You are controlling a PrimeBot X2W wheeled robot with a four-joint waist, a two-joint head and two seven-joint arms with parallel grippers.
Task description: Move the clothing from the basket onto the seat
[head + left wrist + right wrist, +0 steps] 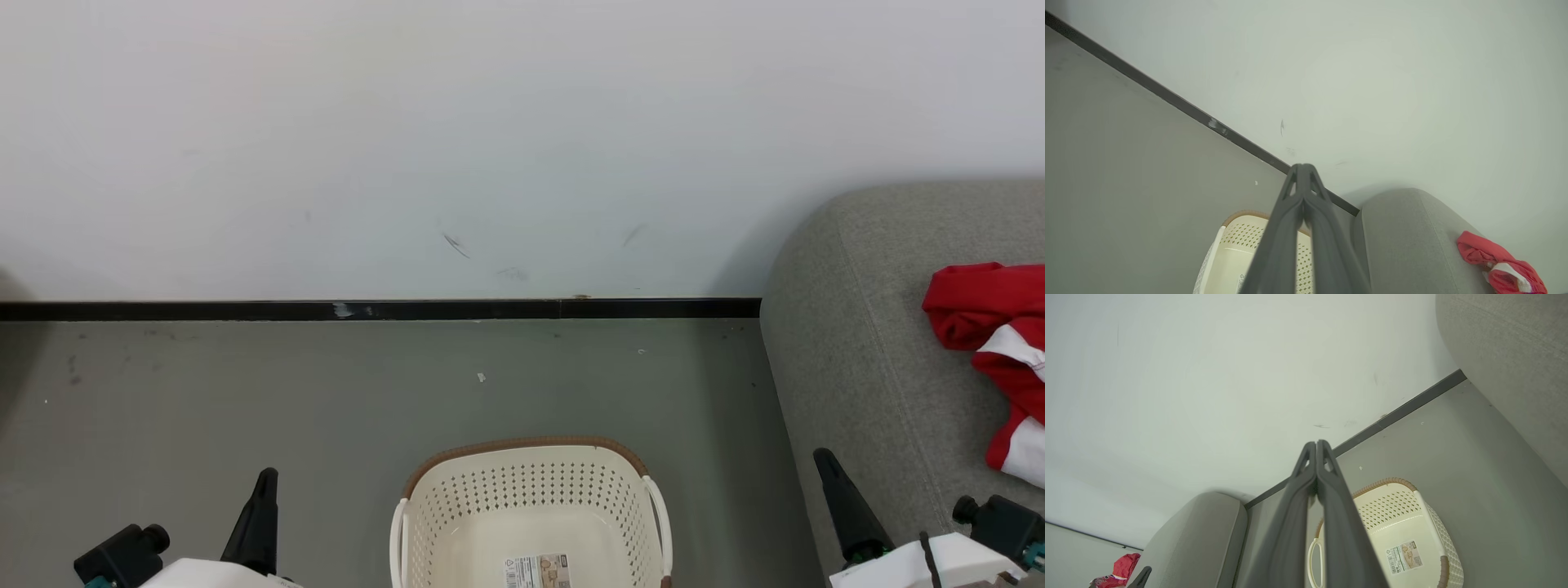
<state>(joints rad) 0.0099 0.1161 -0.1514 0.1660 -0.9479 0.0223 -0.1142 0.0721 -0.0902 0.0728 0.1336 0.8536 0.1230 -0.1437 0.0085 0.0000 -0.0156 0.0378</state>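
The cream basket (522,445) stands on the floor at the bottom centre; the part of its inside that shows holds just a paper label (536,570). Red and white clothing (992,343) lies bunched on the grey seat (849,343) at the right edge. My left gripper (265,478) is shut and empty, low at the left of the basket. My right gripper (823,457) is shut and empty over the seat's left edge. The left wrist view has the shut left gripper (1302,168) above the basket (1245,213), with the seat (1404,237) and clothing (1502,265) to the right. The right wrist view shows the shut right gripper (1316,444), the basket (1384,482) and the seat (1506,355).
A white wall (490,147) with a black baseboard (245,310) runs behind the grey floor (204,392). Small scraps of debris (481,377) lie on the floor beyond the basket. In the right wrist view, red fabric (1120,567) lies beside a grey upholstered part (1196,539).
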